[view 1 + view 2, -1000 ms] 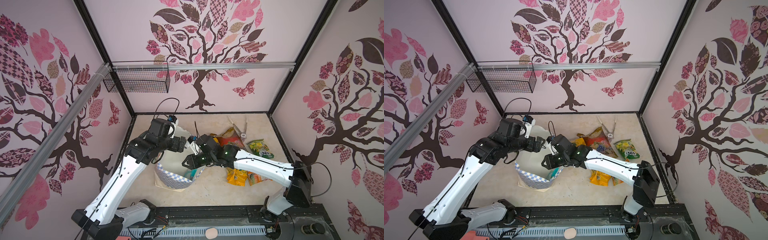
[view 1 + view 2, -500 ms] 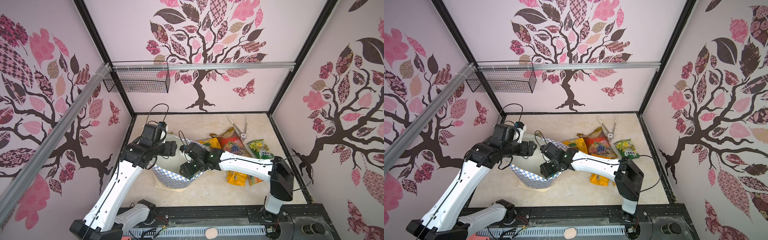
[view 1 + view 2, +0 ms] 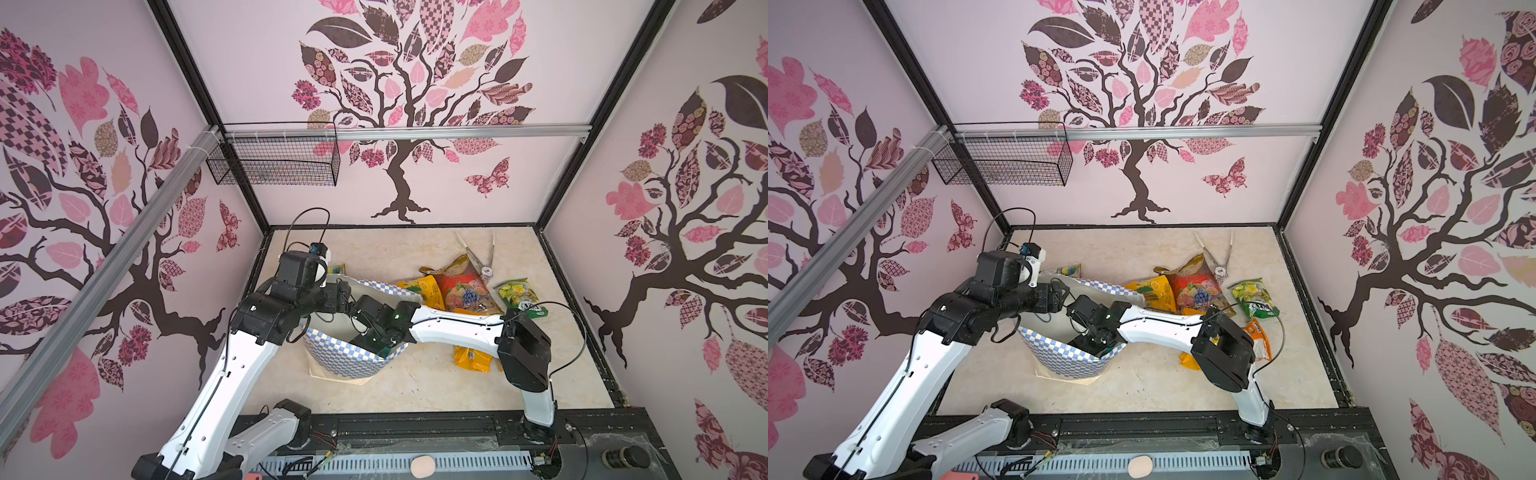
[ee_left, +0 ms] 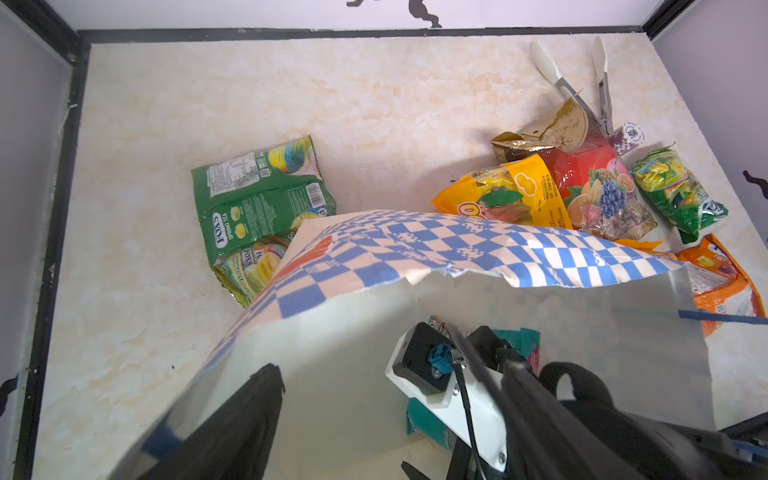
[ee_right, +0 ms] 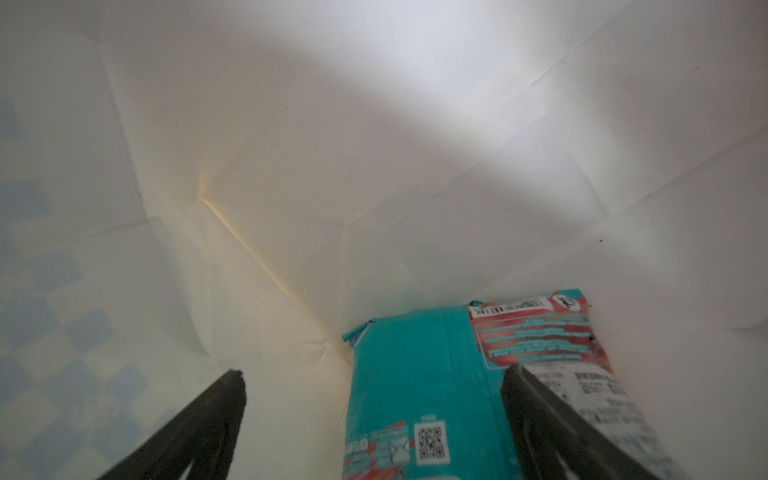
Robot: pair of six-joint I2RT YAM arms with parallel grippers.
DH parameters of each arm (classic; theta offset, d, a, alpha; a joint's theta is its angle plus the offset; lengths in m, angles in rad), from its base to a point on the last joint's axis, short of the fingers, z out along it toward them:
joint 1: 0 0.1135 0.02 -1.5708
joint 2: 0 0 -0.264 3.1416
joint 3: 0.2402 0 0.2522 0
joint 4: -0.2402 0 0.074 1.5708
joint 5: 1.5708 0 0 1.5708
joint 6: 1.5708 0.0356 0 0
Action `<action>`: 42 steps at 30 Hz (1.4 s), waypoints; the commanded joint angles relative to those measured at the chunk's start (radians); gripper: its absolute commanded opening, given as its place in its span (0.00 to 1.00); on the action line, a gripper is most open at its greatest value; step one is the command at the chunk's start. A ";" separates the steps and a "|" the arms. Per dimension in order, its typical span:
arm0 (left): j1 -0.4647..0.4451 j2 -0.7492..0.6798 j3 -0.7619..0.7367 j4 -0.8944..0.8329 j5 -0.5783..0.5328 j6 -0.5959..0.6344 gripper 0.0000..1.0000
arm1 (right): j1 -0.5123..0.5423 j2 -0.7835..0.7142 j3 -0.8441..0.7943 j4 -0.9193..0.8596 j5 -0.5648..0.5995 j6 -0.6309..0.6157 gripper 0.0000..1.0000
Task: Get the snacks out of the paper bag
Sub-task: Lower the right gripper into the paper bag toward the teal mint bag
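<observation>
Gaping inside the paper bag (image 3: 345,357), right tool (image 5: 374,370) hangs over the teal packet (image 5: 415,374).

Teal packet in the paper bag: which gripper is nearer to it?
Right. The right gripper is down inside the paper bag, open just over the teal packet; the left gripper is up at the bag's rim, farther away.

One paper bag (image 3: 349,362), one pair of tongs (image 4: 547,66), one wire basket (image 3: 274,166), at least eight snack packets (image 3: 465,291).

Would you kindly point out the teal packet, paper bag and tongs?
teal packet (image 5: 415,374): right wrist view, plain teal panel.
paper bag (image 3: 345,359): a top view, checkered band.
tongs (image 4: 545,62): left wrist view, white tip.
</observation>
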 commanded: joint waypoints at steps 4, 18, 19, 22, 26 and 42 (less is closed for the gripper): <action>0.009 -0.037 -0.015 0.023 -0.170 -0.006 0.88 | 0.001 0.094 -0.062 0.045 -0.048 0.024 0.99; 0.104 -0.042 -0.074 0.094 -0.100 -0.033 0.88 | 0.000 0.194 -0.180 0.066 -0.115 0.031 0.95; 0.125 -0.042 -0.079 0.098 -0.073 -0.035 0.88 | 0.000 0.196 -0.183 0.071 -0.119 0.033 0.93; 0.158 -0.041 -0.086 0.097 -0.030 -0.037 0.87 | 0.001 0.197 -0.177 0.076 -0.119 0.043 0.79; 0.160 -0.045 -0.096 0.103 -0.010 -0.040 0.87 | -0.001 0.177 -0.165 0.085 -0.105 0.053 0.54; 0.162 -0.042 -0.101 0.118 0.015 -0.045 0.87 | -0.043 -0.045 -0.170 0.099 0.005 0.094 0.01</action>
